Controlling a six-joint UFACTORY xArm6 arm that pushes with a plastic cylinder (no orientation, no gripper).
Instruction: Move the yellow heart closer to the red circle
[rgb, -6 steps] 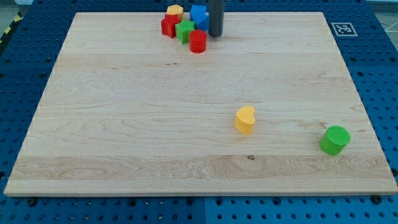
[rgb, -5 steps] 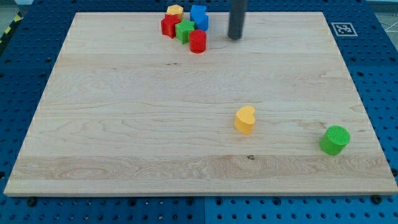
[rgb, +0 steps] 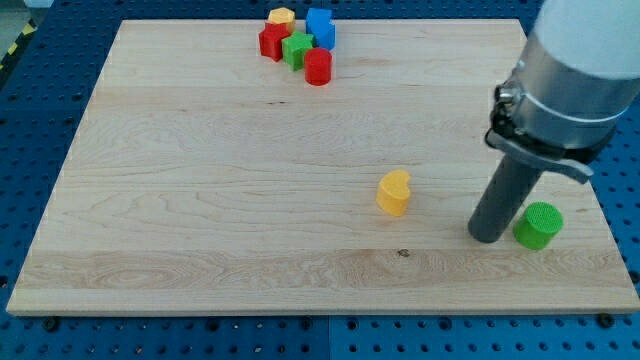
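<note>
The yellow heart (rgb: 394, 192) lies on the wooden board right of centre, toward the view's bottom. The red circle (rgb: 318, 66) sits near the view's top, at the lower right of a cluster of blocks. My tip (rgb: 487, 237) rests on the board to the right of the yellow heart and slightly below it, well apart from it. It stands close to the left side of the green circle (rgb: 539, 225). The arm's body fills the view's upper right.
The top cluster holds a yellow block (rgb: 281, 17), a blue block (rgb: 320, 25), a red block (rgb: 272, 42) and a green block (rgb: 297, 48). A fiducial marker at the board's top right corner is hidden by the arm.
My tip has moved from beside the top cluster down and to the right, to a spot between the yellow heart and the green circle. No block has moved.
</note>
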